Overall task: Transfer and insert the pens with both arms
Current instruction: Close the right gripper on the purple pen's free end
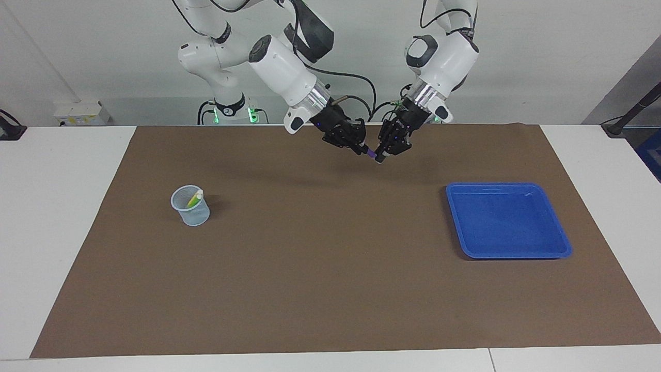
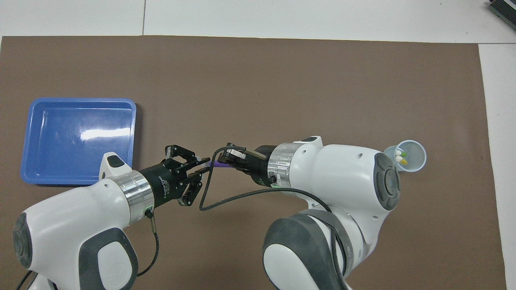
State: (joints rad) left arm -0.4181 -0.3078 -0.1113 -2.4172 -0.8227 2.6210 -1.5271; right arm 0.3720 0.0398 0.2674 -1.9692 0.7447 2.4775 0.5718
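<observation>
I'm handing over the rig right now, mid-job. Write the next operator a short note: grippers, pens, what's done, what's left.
Both grippers meet in the air over the brown mat, midway between tray and cup, with the purple pen between them: a handover in progress.
Left gripper: at one end of the purple pen; grip state cannot be told.
Right gripper: at the other end; closed on the pen.
Yellow pen and green pen: already standing in the clear cup, toward the right arm's end.
Blue tray: no pens left in it.
Left to do: finish the handover, then insert the purple pen in the cup.
</observation>
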